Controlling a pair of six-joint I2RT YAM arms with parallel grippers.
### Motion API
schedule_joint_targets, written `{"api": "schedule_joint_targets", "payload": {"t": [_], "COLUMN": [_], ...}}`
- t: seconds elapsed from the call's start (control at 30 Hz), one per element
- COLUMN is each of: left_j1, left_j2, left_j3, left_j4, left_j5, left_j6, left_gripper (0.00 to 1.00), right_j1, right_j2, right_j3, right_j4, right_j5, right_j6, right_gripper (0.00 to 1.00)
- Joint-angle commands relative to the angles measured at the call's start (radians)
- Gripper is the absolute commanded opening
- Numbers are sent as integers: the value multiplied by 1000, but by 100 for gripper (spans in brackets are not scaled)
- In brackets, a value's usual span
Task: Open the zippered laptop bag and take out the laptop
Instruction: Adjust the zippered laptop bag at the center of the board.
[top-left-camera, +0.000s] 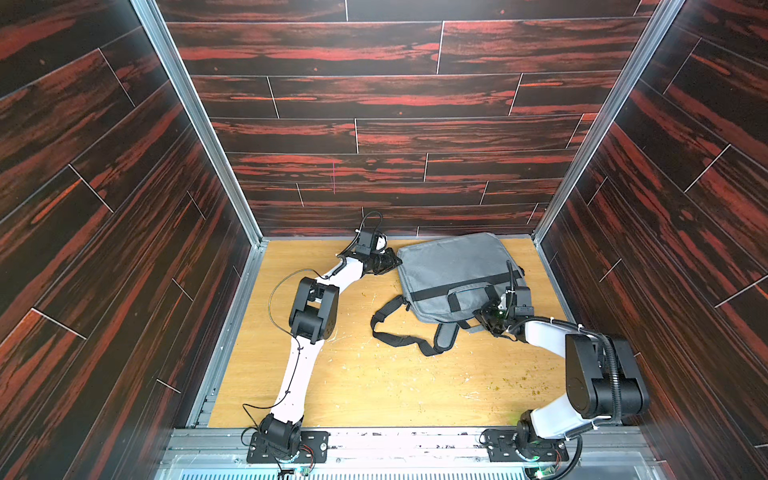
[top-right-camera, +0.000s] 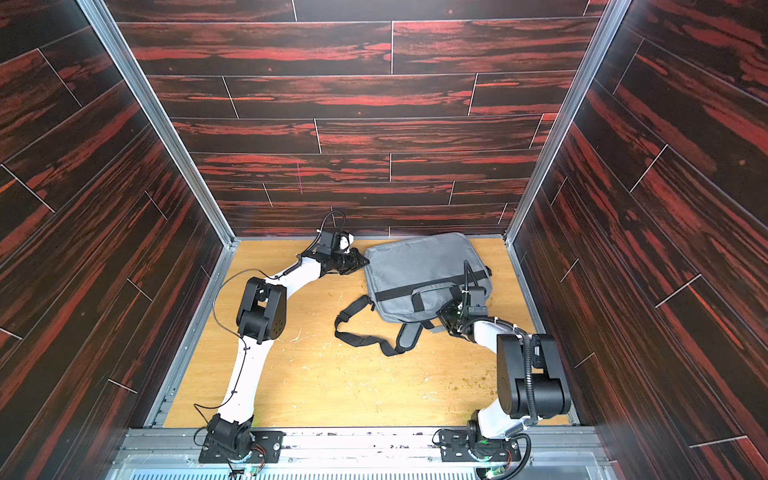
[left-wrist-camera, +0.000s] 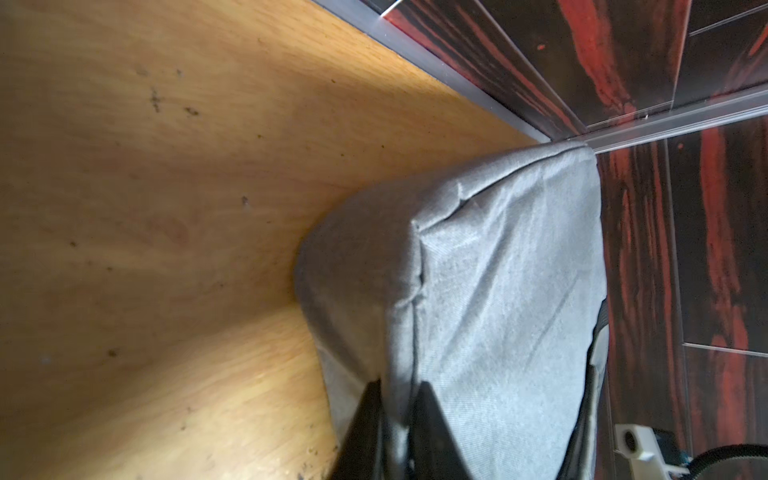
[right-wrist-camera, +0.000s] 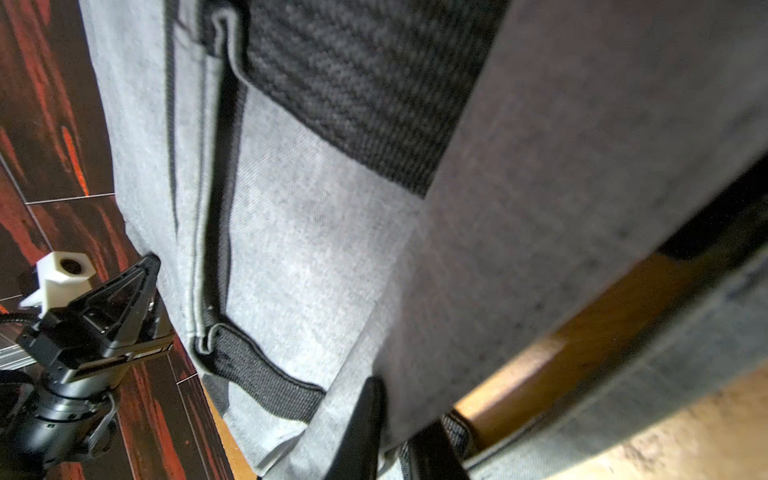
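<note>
- Left hand (left-wrist-camera: 397, 386) is clamped tight on the far left corner of the laptop bag (top-left-camera: 453, 274). In its wrist view I see grey fabric pinched between the two fingers.
- Right hand (right-wrist-camera: 401, 405) sits at the opposite end, on the bag's near edge toward my right. It looks closed on the grey fabric of that edge (right-wrist-camera: 561, 174), which is lifted enough to show the counter (right-wrist-camera: 552, 353) beneath.
- The bag lies flat at the back of the counter, nearer the right arm's side. Its long axis, marked by the black stripe (top-left-camera: 465, 284), runs left to right and tilts away toward the right.
- The strap edge faces the arm bases, so I judge the opening runs along that near edge, right beside the right hand (top-left-camera: 490, 313).
- I can't pick out the zipper pull in any view, and the laptop is out of sight, presumably inside.
- The shoulder strap (top-left-camera: 399, 336) loops loose on the counter just in front of that edge and could snag a sweep along it.
- My read is that both hands grip the bag's fabric to shift and turn it.
</note>
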Motion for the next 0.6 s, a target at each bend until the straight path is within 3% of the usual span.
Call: {"api": "schedule_joint_targets", "payload": {"t": [0.0,0.17,0.43,0.57], "left_j1": [-7,7,28,16], "left_j2": [-18,-133,-444,-607], "left_j3": [7,-129,-619,-861], "left_j4": [-63,-66,164,281], "left_j5": [22,1,-74,-183], "left_j6": [20,52,-68,-177], "left_gripper": [0,0,0,0], "right_j1": [10,9,19,56], "right_j2": [-6,16,130,219], "right_j3": [31,80,243,362], "right_j4": [-35,-44,-58,-110], "right_j5": [-18,-46,-173,-232], "right_j6": [-28,-80,-248,-343], "right_gripper": [16,16,14,15]}}
